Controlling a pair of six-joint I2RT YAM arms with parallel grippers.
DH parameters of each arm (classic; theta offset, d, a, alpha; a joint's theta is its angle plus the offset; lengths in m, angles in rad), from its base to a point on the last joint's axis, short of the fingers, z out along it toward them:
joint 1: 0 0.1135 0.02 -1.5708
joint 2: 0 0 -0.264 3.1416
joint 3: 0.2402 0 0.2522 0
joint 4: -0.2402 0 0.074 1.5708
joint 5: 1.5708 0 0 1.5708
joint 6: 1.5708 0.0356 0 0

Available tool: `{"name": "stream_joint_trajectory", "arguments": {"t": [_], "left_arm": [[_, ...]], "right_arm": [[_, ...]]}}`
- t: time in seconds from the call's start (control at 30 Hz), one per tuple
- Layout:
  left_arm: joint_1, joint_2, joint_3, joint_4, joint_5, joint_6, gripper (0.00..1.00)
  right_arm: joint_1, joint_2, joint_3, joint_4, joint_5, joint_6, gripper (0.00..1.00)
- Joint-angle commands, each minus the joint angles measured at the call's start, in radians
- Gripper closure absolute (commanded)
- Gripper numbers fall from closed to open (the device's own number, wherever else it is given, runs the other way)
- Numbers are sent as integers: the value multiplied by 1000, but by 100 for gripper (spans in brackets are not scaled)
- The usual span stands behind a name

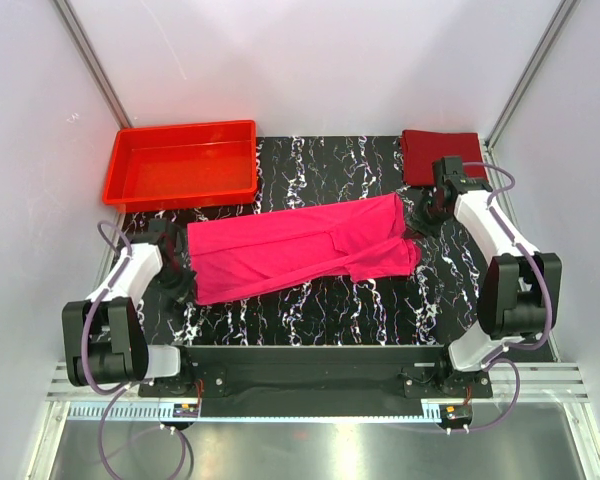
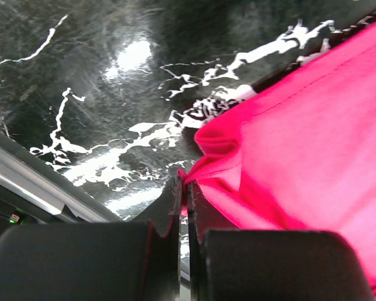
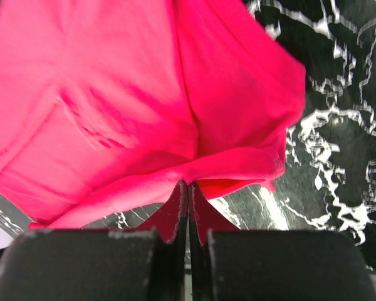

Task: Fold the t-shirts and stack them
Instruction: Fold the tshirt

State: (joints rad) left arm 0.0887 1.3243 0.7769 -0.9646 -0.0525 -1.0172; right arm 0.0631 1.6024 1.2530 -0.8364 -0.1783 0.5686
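Pinch by left gripper (image 2: 183,188) on left end of magenta t-shirt (image 1: 290,250), jaws together on cloth; likewise right gripper (image 3: 188,187) at right end. Stretched mid-worktop, long axis left-right, hem seemingly leftward. Thin holds: likely slip under tension. Maroon t-shirt (image 1: 440,155) folded, far-right corner.
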Motion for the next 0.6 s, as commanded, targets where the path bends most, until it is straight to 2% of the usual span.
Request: {"name": "stream_joint_trajectory", "arguments": {"t": [0.0, 0.57], "left_arm": [[-1, 18, 56, 1, 8, 12, 100], [2, 185, 271, -63, -29, 8, 100]], "right_arm": [[-16, 34, 83, 29, -29, -36, 100], [-42, 145, 160, 56, -104, -36, 100]]}}
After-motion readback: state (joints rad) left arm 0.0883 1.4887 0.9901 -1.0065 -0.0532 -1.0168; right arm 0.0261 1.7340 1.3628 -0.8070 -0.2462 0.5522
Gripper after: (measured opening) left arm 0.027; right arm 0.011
